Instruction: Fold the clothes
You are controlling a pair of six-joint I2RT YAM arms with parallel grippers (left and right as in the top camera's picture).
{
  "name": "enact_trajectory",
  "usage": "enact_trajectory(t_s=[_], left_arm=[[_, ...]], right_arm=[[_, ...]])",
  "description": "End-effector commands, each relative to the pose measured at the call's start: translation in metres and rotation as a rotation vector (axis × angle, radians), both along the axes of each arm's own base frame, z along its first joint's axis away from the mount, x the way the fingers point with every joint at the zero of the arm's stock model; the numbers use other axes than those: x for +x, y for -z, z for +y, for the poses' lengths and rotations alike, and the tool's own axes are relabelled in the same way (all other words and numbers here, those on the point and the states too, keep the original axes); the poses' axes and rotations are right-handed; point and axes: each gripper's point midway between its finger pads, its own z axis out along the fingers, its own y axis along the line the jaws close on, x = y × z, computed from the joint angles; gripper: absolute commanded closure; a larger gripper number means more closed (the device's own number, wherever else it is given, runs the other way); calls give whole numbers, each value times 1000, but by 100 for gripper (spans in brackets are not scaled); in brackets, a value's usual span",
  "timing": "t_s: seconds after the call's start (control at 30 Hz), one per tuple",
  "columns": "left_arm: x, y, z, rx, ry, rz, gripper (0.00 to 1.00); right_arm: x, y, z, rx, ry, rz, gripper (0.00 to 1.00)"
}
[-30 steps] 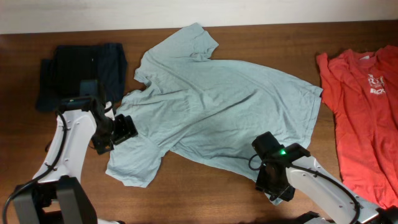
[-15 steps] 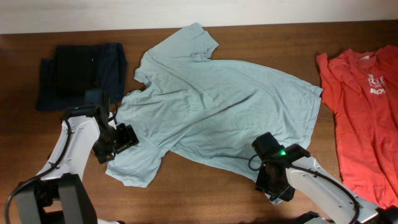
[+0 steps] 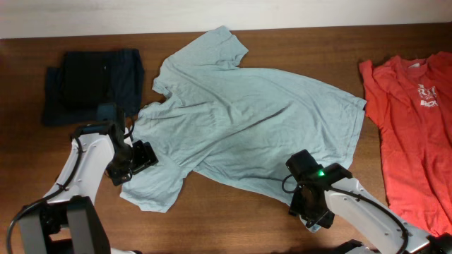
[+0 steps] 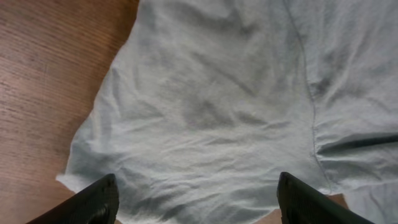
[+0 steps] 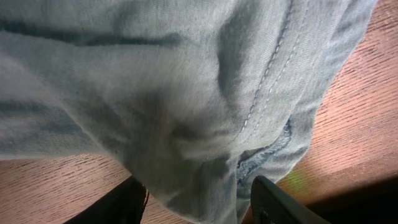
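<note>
The pale grey-blue T-shirt [image 3: 247, 116] lies spread flat across the middle of the table, collar to the left. My left gripper [image 3: 145, 155] hovers open over its front-left sleeve [image 4: 205, 106]; both fingertips [image 4: 93, 202] are wide apart above the cloth, holding nothing. My right gripper [image 3: 305, 176] sits at the shirt's front hem. In the right wrist view a bunch of stitched hem [image 5: 261, 118] lies between its parted fingers [image 5: 280, 202], which stand well apart around the cloth.
A dark navy folded piece [image 3: 92, 85] lies at the back left. A red-orange T-shirt with white print [image 3: 413, 134] lies along the right edge. Bare wooden table [image 3: 233, 219] shows in front of the shirt.
My left gripper has slid a little toward the table's front over the sleeve. The right arm has stayed at the hem, its fingers slightly wider apart.
</note>
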Motion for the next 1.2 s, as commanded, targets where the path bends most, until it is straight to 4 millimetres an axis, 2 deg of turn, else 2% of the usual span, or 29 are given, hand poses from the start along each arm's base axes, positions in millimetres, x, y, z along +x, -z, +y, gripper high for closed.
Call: enact_trajectory(t_s=[0.0, 0.1, 0.4, 0.57, 0.87, 0.93, 1.0, 1.17], left_arm=[[-2, -6, 6, 34, 0, -10, 19], [-3, -6, 5, 25, 73, -14, 19], [-2, -6, 4, 25, 307, -40, 20], [-12, -5, 5, 27, 309, -1, 20], [-23, 11, 4, 22, 309, 23, 21], [-26, 15, 8, 44, 309, 32, 22], [-27, 16, 21, 117, 301, 49, 24], [-23, 16, 23, 129, 279, 34, 24]], right_arm=[[0, 0, 0, -6, -3, -12, 40], [2, 0, 1, 2, -25, -17, 37], [2, 0, 1, 4, -28, -17, 35], [2, 0, 1, 4, -28, -17, 35], [3, 0, 3, 13, -54, -21, 35], [3, 0, 3, 14, -54, -21, 35], [3, 0, 3, 17, -53, -20, 35], [3, 0, 3, 17, -53, -20, 35]])
